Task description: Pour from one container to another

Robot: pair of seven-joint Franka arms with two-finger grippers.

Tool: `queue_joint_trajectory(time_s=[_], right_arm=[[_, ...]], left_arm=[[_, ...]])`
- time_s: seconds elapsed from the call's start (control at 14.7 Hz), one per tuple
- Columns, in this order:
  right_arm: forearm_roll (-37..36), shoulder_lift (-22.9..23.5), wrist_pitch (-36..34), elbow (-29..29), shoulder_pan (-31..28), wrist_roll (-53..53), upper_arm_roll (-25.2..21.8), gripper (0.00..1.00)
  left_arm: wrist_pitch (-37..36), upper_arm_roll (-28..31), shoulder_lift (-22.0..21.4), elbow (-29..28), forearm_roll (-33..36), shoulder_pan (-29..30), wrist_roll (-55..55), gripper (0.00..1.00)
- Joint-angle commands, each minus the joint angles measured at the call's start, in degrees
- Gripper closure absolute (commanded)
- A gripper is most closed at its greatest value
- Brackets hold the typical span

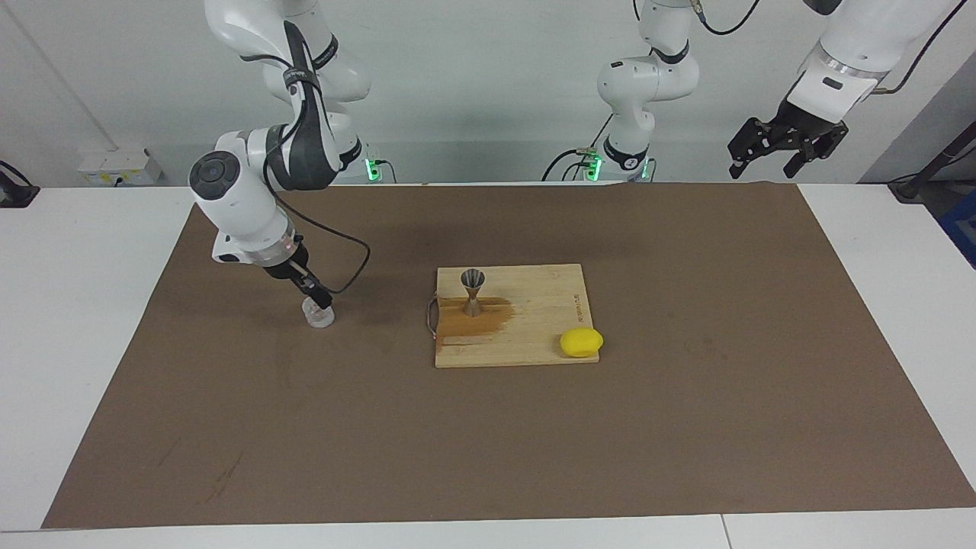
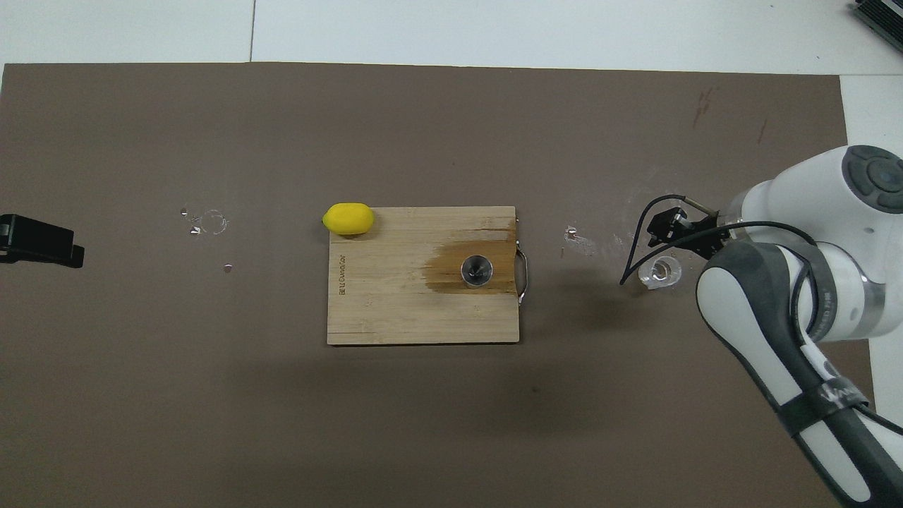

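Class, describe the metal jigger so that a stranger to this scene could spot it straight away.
Find the wooden board mid-mat. The jigger stands upright on its dark wet patch, at the handle end. Unlike the lemon on the board's corner, it is silver and hourglass-shaped.

Bright, even overhead light, soft shadows, sharp focus

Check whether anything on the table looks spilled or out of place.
Yes. A dark wet stain spreads across the cutting board around the upright metal jigger, so liquid seems spilled there. Droplets also dot the brown mat. The right gripper is at the glass cup on the mat.
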Motion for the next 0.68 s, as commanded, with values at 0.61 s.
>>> queue_joint_trajectory(time_s=[0.61], right_arm=[[-4.31, -5.83, -25.54, 22.58, -3.84, -20.55, -0.54, 0.00]], left_arm=[[-0.08, 0.23, -1.61, -1.71, -0.49, -0.04, 0.48, 0.00]])
